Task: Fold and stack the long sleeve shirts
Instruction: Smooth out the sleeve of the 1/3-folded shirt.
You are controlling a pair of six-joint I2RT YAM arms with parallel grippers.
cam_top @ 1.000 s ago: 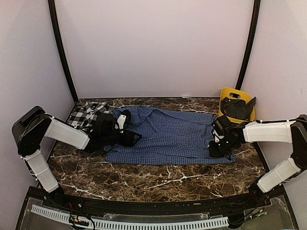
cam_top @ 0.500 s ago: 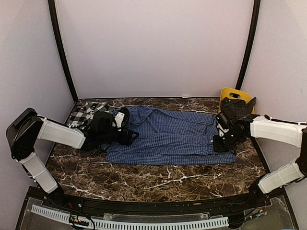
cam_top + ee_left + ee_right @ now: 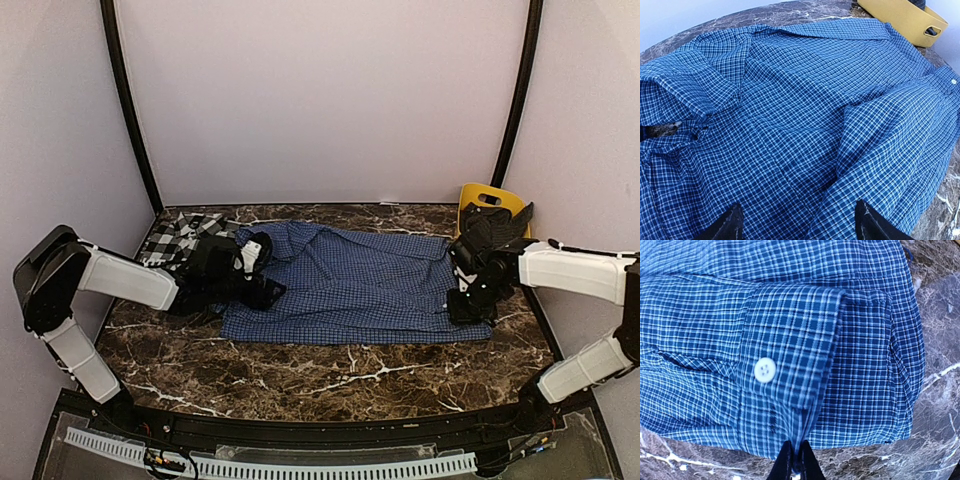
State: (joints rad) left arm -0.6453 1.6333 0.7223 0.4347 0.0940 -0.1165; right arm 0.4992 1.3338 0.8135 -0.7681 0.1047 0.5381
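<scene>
The blue checked long sleeve shirt [image 3: 350,285] lies spread across the middle of the marble table, filling the left wrist view [image 3: 805,110]. My left gripper [image 3: 262,290] is open low over its left part, its two fingertips [image 3: 730,224] wide apart above the cloth. My right gripper [image 3: 470,305] is just starting to open on the edge of the shirt's buttoned cuff [image 3: 790,375] at the shirt's right end, by the white button [image 3: 764,370]. The black-and-white plaid shirt [image 3: 178,237] lies bunched at the back left, partly hidden behind my left arm.
A yellow plastic bin [image 3: 492,215] with dark cloth in it stands at the back right, also showing in the left wrist view [image 3: 905,20]. Bare marble table [image 3: 350,380] runs in front of the shirt. Curved black poles and pale walls close in the sides.
My right gripper drew a little to the right and up at the shirt's right edge. The left gripper slid slightly left over the shirt. The shirt's outline barely changed.
</scene>
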